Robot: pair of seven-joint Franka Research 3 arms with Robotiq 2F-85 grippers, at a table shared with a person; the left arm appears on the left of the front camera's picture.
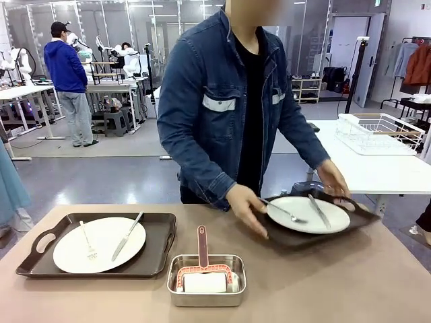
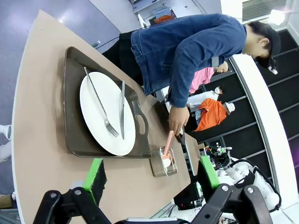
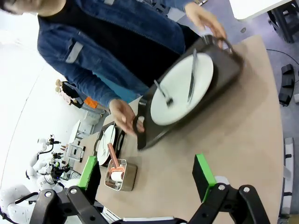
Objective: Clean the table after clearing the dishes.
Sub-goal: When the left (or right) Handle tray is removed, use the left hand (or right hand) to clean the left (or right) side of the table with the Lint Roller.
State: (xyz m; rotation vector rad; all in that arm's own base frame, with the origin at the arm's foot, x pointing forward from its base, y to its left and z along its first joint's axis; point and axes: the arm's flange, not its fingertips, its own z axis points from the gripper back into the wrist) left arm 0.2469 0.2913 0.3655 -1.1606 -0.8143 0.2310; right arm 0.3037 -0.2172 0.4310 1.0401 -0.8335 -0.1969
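left gripper [image 2: 152, 171], right gripper [image 3: 145, 172] wide, empty | person [image 1: 229, 101] gripped tray [image 1: 296, 237] | I feared a tilt would slide plate [image 1: 308, 217], fork [image 1: 283, 210], knife [image 1: 318, 210] onto table [image 1: 377, 282]

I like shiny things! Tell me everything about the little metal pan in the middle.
The pan is small, rectangular, shiny steel with rounded corners. It sits flat on the tan table, close beside the left tray. Inside lies a white roller with a reddish frame, its pinkish handle pointing toward the person.

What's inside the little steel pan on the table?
A pink-handled white roller lies in the pan; the pan's floor beneath it is covered.
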